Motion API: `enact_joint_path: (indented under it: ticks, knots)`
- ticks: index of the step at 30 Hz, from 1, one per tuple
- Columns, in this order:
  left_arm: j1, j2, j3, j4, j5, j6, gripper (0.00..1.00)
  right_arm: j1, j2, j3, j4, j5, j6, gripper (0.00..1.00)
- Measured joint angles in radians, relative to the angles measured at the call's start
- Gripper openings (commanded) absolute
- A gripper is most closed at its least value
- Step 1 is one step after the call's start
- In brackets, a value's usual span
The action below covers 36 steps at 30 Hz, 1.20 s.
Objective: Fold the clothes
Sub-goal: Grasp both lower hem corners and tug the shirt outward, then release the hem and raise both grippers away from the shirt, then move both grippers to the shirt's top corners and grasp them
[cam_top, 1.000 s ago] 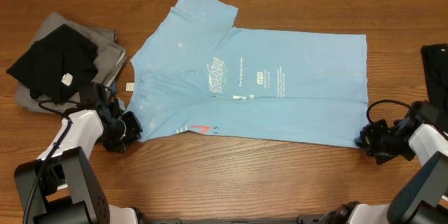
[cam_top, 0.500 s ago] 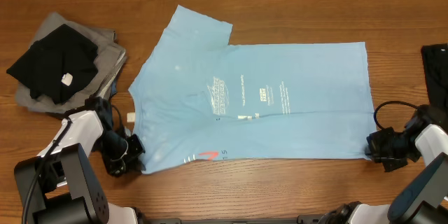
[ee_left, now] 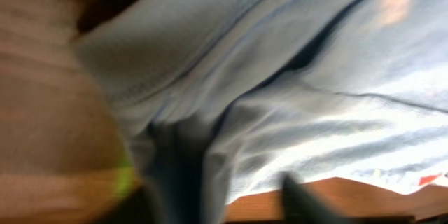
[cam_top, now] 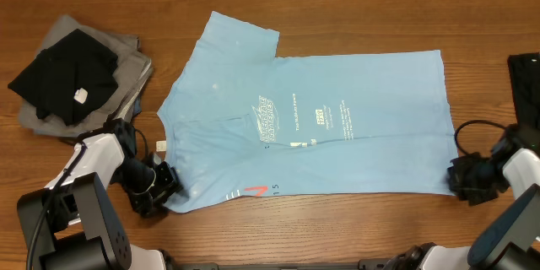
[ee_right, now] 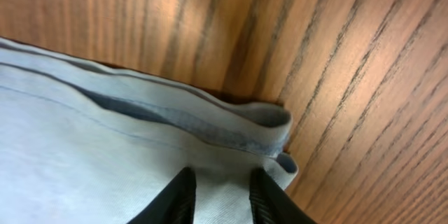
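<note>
A light blue T-shirt (cam_top: 354, 148) with a small chest print lies flat on the wooden table, folded over along its length, one sleeve pointing to the back left. My left gripper (cam_top: 157, 187) is at its near-left corner. In the blurred left wrist view the left gripper (ee_left: 234, 197) stands open, with a fold of the shirt (ee_left: 315, 77) hanging loose by one finger. My right gripper (cam_top: 467, 178) is at the near-right corner. In the right wrist view the right gripper (ee_right: 222, 197) has its fingers apart over the shirt's hem (ee_right: 210, 129).
A pile of clothes sits at the far left, a black garment (cam_top: 63, 72) on top of grey ones (cam_top: 131, 63). Another black garment (cam_top: 525, 72) lies at the right edge. Bare table (cam_top: 337, 228) runs along the front.
Both grippers dragged the shirt's near edge towards the table's front, flattening it. They were shut on the corners and have now opened and let go.
</note>
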Motion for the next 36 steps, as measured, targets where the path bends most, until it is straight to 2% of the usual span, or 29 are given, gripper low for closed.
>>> enact_joint_path:
  ticks: [5, 13, 18, 20, 25, 31, 36]
  knots:
    - [0.0, 0.0, 0.061, -0.041, 0.033, 0.065, 1.0, -0.038, -0.026, 0.154, -0.05, -0.107, -0.016, 0.47]
    - [-0.01, -0.043, 0.431, -0.141, 0.128, 0.134, 1.0, -0.042, -0.113, 0.405, -0.14, -0.383, -0.105, 0.55]
    - [-0.061, -0.064, 0.697, -0.08, 0.247, 0.201, 1.0, -0.024, -0.116, 0.467, -0.134, -0.541, -0.135, 0.63]
    - [-0.084, -0.074, 0.754, -0.02, 0.289, 0.218, 1.0, 0.0, -0.116, 0.473, -0.104, -0.571, -0.145, 0.67]
    - [-0.139, -0.063, 0.832, 0.045, 0.285, 0.213, 1.0, 0.095, -0.108, 0.474, -0.018, -0.587, -0.183, 0.77]
    - [-0.226, 0.103, 0.934, 0.115, 0.225, 0.214, 1.0, 0.19, -0.018, 0.479, 0.089, -0.552, -0.199, 0.8]
    - [-0.293, 0.325, 1.024, 0.185, 0.123, 0.213, 0.96, 0.211, 0.032, 0.479, 0.061, -0.538, -0.216, 0.8]
